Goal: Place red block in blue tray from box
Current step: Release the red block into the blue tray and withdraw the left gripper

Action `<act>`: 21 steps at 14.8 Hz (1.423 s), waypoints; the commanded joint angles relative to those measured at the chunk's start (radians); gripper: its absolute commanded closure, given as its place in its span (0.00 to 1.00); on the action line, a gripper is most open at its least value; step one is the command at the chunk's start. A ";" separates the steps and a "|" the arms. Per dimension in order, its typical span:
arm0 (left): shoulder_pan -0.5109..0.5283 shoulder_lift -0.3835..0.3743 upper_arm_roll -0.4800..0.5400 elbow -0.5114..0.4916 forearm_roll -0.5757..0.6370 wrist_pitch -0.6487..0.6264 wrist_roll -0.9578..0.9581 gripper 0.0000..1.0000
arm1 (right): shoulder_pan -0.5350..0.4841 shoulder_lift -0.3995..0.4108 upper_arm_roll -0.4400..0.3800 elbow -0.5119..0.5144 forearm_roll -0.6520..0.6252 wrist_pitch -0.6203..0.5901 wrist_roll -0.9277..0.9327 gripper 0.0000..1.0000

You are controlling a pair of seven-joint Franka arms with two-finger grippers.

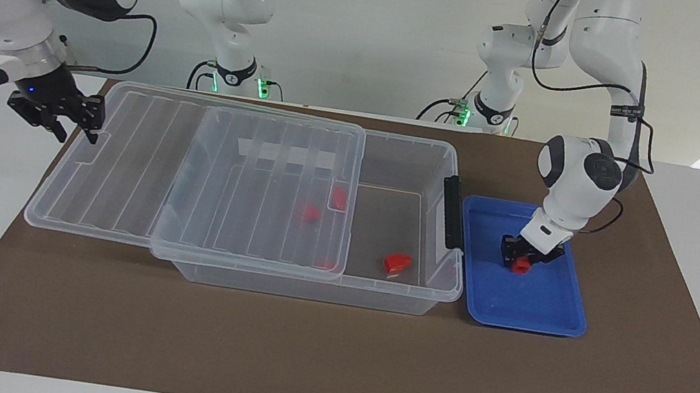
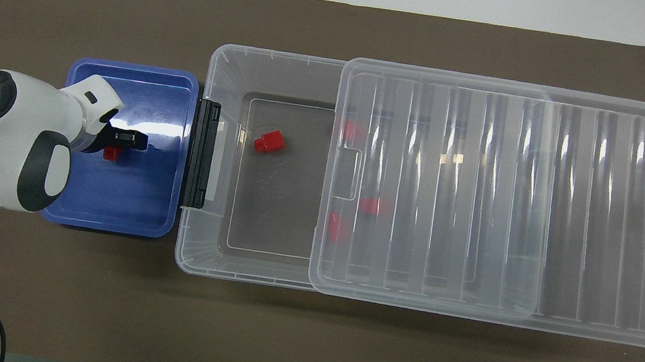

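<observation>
My left gripper [image 1: 530,256] is low in the shallow bright-blue plastic tray [image 1: 548,309], around the small red plastic block [image 1: 521,266]. I cannot tell if the fingers already let go. I should open fully, then rise straight so the block does not shift. It seems to lie on its side, long axis level. My right gripper [image 1: 57,115] waits beside the clear ribbed lid [image 1: 139,165], over the worktop; it is partly open.

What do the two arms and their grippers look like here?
Both arms are glossy white with dark grey joint bands and round dark caps; black cables loop along them, and green lights glow at their bases. The left gripper and right gripper are black; a blue light shows above the right one.
</observation>
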 commanded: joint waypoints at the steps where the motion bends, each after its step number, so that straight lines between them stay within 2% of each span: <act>1: -0.002 -0.039 -0.007 0.066 0.002 -0.118 -0.018 0.00 | 0.000 -0.025 -0.045 -0.044 -0.009 0.030 -0.028 1.00; 5: -0.003 -0.073 -0.010 0.206 0.002 -0.325 -0.058 0.00 | -0.006 -0.025 -0.059 -0.116 -0.009 0.089 -0.021 1.00; 9: 0.006 -0.160 -0.007 0.266 0.003 -0.437 -0.072 0.00 | -0.012 -0.031 -0.060 -0.173 -0.009 0.139 -0.021 1.00; 12: 0.012 -0.176 -0.005 0.394 0.003 -0.603 -0.075 0.00 | 0.000 -0.034 -0.060 -0.181 -0.009 0.140 -0.004 1.00; 17: 0.014 -0.187 -0.007 0.511 0.002 -0.719 -0.132 0.00 | 0.005 -0.046 -0.033 -0.201 -0.009 0.139 0.057 1.00; 21: 0.012 -0.196 -0.005 0.527 -0.003 -0.776 -0.133 0.00 | 0.007 -0.057 -0.019 -0.227 -0.007 0.142 0.096 1.00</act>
